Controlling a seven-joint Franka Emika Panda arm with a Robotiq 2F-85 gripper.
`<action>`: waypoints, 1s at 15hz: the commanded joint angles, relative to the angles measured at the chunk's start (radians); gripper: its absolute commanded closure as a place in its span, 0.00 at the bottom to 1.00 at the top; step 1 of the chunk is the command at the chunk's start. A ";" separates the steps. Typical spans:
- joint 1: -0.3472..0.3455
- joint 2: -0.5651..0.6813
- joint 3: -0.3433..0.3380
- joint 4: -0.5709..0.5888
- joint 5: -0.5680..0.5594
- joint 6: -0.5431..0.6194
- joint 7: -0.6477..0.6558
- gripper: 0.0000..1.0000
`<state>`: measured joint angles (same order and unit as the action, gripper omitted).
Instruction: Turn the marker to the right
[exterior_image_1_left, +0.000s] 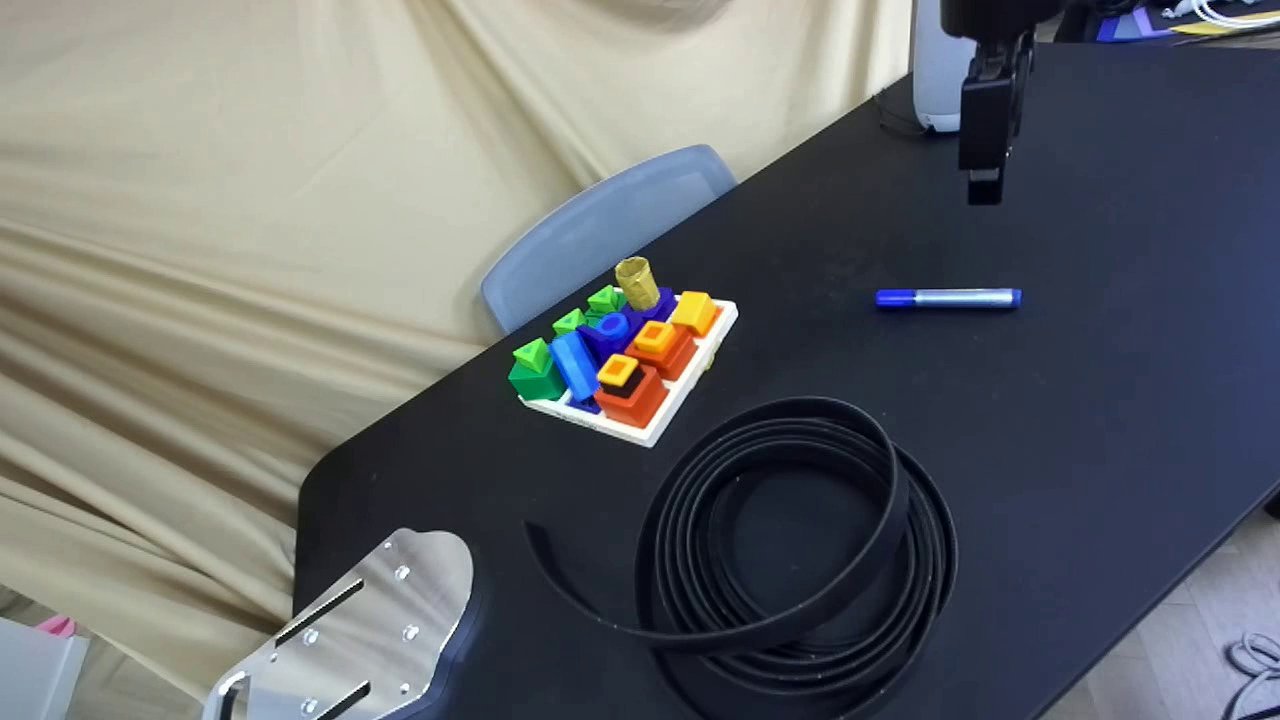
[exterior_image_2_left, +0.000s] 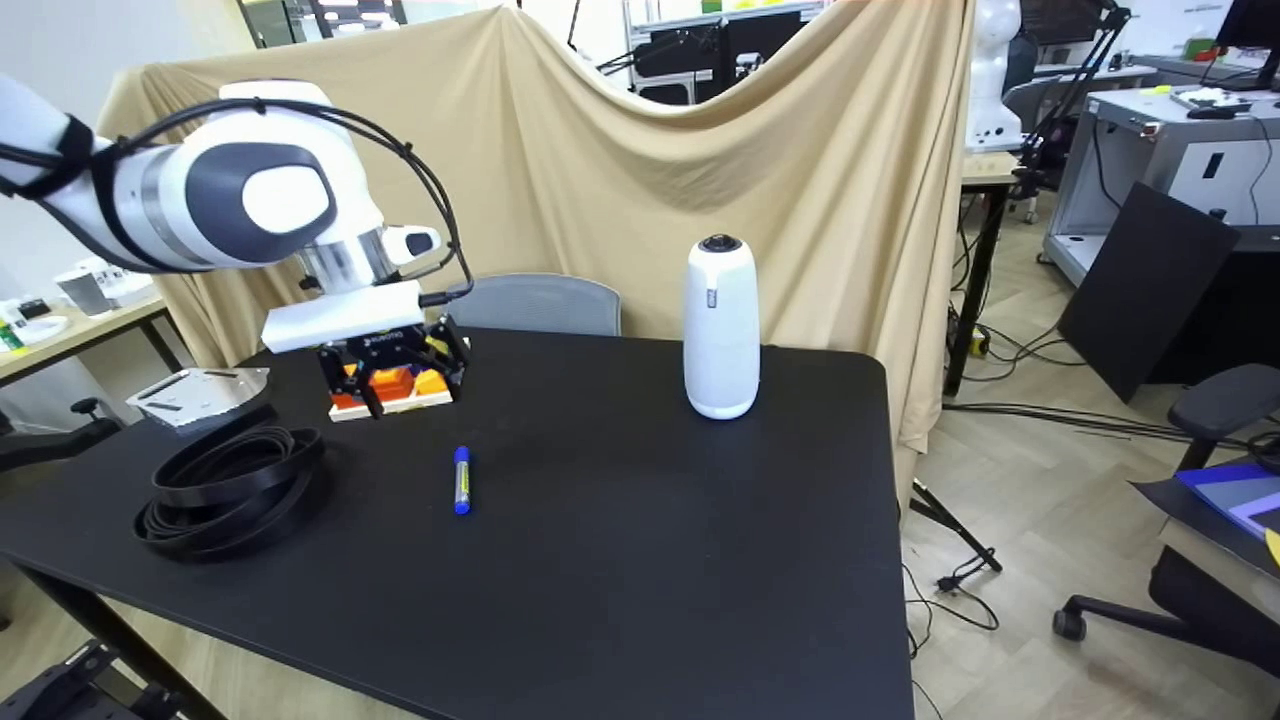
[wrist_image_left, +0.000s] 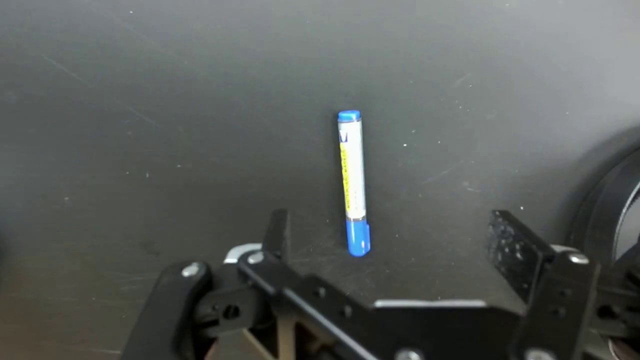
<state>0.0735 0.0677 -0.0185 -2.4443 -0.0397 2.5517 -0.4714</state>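
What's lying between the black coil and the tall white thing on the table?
A blue marker lies between the black coil and the tall white thing; both exterior views show it.

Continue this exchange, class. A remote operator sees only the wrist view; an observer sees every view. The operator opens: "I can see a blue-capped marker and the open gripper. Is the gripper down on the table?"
Observer: No. In both exterior views the gripper hangs above the tabletop, not resting on it.
Operator: What is partly in sight at the right edge of my picture?
Observer: A coil of flat black strap, wound in many loops, as both exterior views show.
Operator: Does anything stand upright out of my sight?
Observer: Yes, what looks like a white cylindrical conference camera stands on the tabletop, apart from the marker.
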 joint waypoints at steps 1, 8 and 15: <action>-0.023 0.106 0.031 0.046 -0.013 0.023 0.027 0.00; -0.026 0.224 0.030 0.063 -0.077 0.109 0.115 0.00; 0.007 0.298 -0.028 0.071 -0.185 0.230 0.348 0.00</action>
<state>0.0591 0.3302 -0.0202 -2.3962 -0.1838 2.7593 -0.2227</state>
